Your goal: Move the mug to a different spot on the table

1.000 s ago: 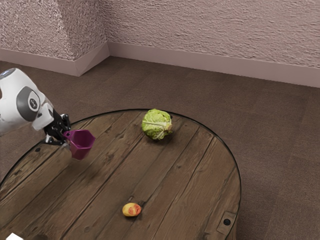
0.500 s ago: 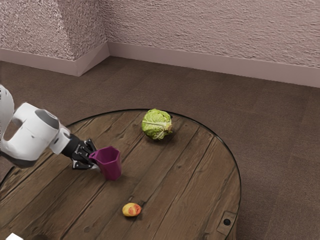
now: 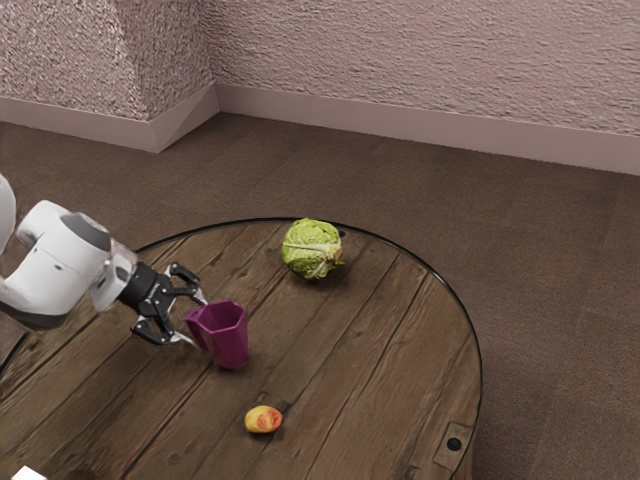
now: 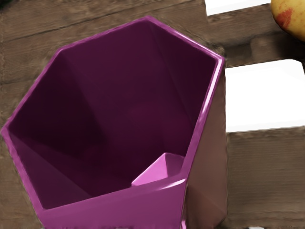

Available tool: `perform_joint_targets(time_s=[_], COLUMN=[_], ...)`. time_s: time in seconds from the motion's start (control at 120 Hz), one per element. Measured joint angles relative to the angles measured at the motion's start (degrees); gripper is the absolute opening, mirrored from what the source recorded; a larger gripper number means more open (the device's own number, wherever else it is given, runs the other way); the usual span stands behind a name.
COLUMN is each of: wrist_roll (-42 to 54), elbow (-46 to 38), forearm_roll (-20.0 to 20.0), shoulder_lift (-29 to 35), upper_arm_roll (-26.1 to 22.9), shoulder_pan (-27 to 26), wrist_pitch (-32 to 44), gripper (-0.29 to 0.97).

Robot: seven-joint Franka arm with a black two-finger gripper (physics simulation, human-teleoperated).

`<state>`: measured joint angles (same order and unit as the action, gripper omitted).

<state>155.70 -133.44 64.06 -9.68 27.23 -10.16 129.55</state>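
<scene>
The mug is purple with a faceted, hexagonal rim. It stands upright on the round wooden table, left of the middle in the exterior view. My gripper is at the mug's left side, at rim height, with its fingers spread wide and open; they no longer clamp it. In the wrist view I look straight down into the mug's dark hollow, close under my hand.
A green cabbage lies near the table's far edge. A small yellow-red apple lies nearer the front, just past the mug; the apple also shows in the wrist view. The table's dark rim curves around on the right.
My arm carried the mug from the table's left edge toward the middle and lowered it. The fingers, shut on the mug before, have now spread apart.
</scene>
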Motion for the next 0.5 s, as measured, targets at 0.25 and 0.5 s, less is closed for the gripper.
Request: perform_joint_targets(time_s=[0.25, 0.5], wrist_roll=[-10.81, -56.08], elbow=[8.5, 56.49], forearm_roll=[-27.1, -55.76], shoulder_lift=[16.59, -0.3], upper_arm_roll=[0.31, -12.7], shoulder_pan=[0.73, 4.18], wrist_pitch=[-1.37, -29.8], gripper=[0.61, 0.65])
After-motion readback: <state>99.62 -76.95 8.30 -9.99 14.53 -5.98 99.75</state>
